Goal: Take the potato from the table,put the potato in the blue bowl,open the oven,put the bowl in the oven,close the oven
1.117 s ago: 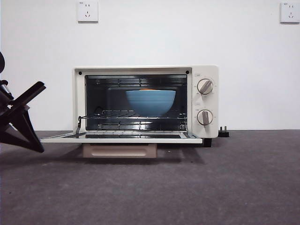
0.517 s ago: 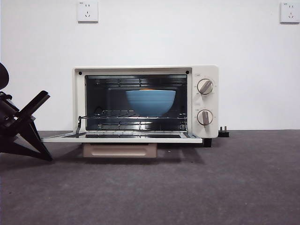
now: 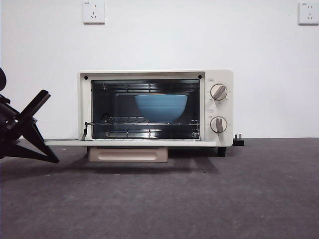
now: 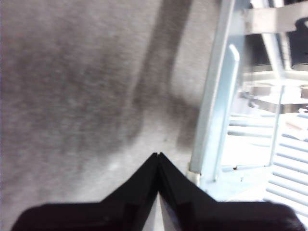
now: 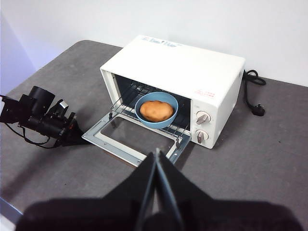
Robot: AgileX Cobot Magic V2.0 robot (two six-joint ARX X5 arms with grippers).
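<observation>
Front view shows the dark grey surface [image 3: 199, 199] spreading wide under the oven [image 3: 155, 107], whose door [image 3: 130, 143] lies dropped flat and level, edge-on to the camera. On the rack inside sits the blue bowl [image 3: 161, 107], and the right wrist view shows the potato [image 5: 156, 110] resting in the blue bowl [image 5: 156, 110], so only the closing of the oven [image 5: 178, 82] looks left to do.

At the door's outer corner, low on the surface, is the left gripper [image 3: 37, 142]; in its own wrist view its jaws meet at a point with nothing between them, just beside the door's frame [image 4: 214, 110]. The right gripper [image 5: 156, 159] hangs well back and high above the surface [image 5: 250, 159], its jaws likewise pressed together and empty.

To close the door well, the left gripper would probably best slip its closed tips under the door's free edge and sweep up in an arc about the hinge, pushing until the door seats against the oven's face. Lifting near a corner may twist the door or let the tips slide off, so a contact nearer the middle of the edge seems safer.
</observation>
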